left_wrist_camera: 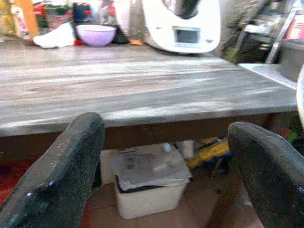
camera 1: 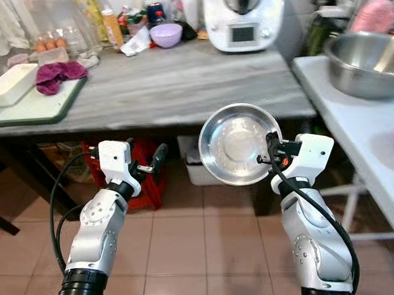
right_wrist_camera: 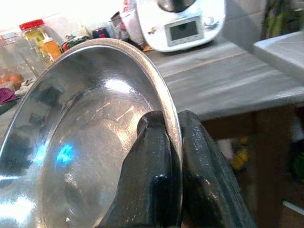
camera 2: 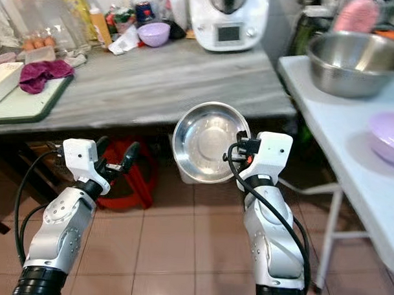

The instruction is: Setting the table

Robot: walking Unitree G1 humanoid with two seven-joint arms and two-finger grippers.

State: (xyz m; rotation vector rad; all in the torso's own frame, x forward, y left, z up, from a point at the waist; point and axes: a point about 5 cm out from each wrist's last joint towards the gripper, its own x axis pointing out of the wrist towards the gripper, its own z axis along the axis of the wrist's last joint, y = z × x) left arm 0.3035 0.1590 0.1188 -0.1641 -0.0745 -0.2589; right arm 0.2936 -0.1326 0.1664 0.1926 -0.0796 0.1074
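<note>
The steel plate [camera 1: 236,144] is carried, rim pinched by the right gripper [camera 1: 272,155] (left gripper [camera 1: 156,160] fingers spread, empty); lowering onto the counter [camera 1: 186,82] at twelve o'clock is judged next.

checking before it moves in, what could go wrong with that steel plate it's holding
The right gripper pinches only the rim of the steel plate, held tilted in the air, so it may pivot or slip out. It also sits at the edge of the grey table, so moving forward could knock the plate against the edge.
</note>
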